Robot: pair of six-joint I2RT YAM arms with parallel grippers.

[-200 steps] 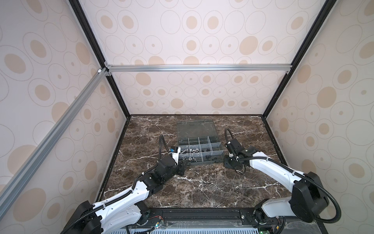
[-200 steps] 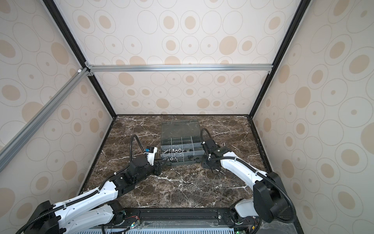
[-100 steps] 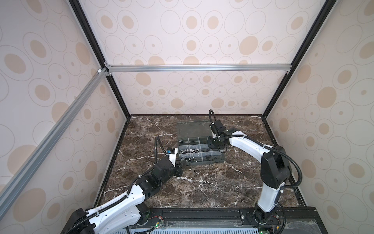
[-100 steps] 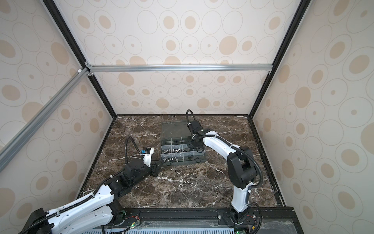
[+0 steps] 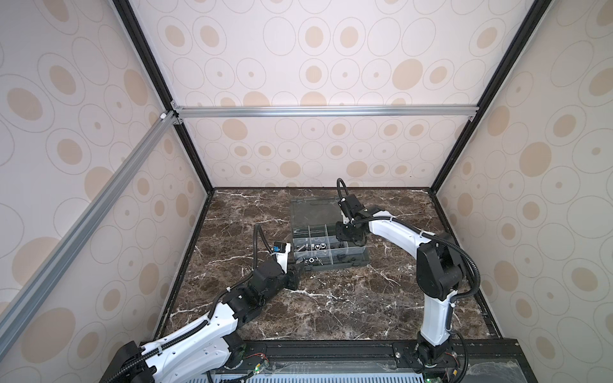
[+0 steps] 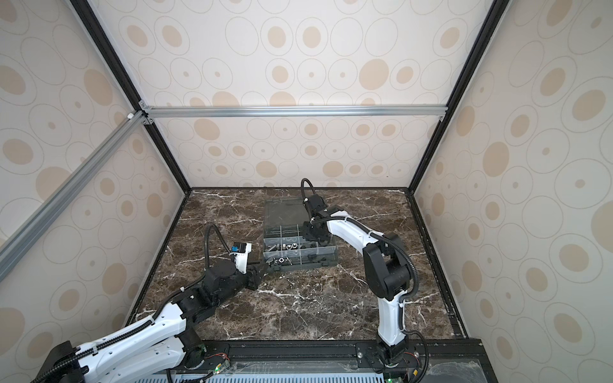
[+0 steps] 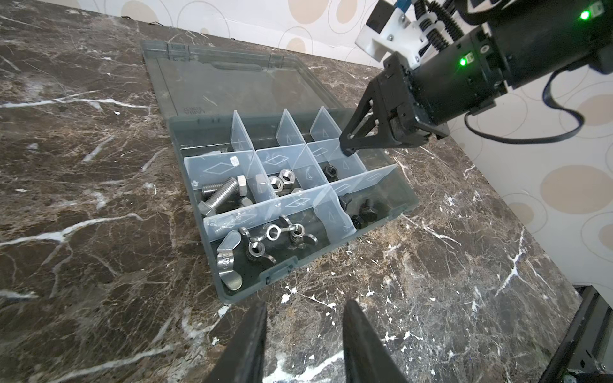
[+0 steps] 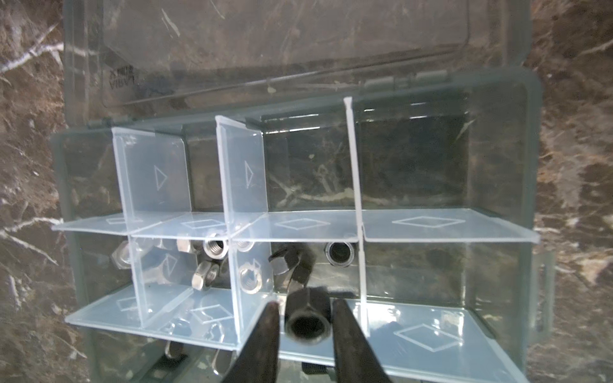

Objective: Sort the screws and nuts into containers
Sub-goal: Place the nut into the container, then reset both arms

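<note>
1. Over the box's [image 8: 530, 132] middle row, toward 3 o'clock, my right gripper [image 8: 303, 302] has its jaws slightly apart around a black nut [image 8: 306, 323].
2. I judge this is the drop, beside a second black nut [image 8: 338, 253].
3. Next, I lift clear of the dividers [image 8: 360, 199].
4. My left gripper [image 7: 305, 302] waits at the box's 7 o'clock, spread and empty.

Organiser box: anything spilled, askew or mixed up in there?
Nothing stands out. The organiser box sits flat, dividers upright; silver bolts, silver hex nuts, wing nuts and black screws lie unmixed.
</note>
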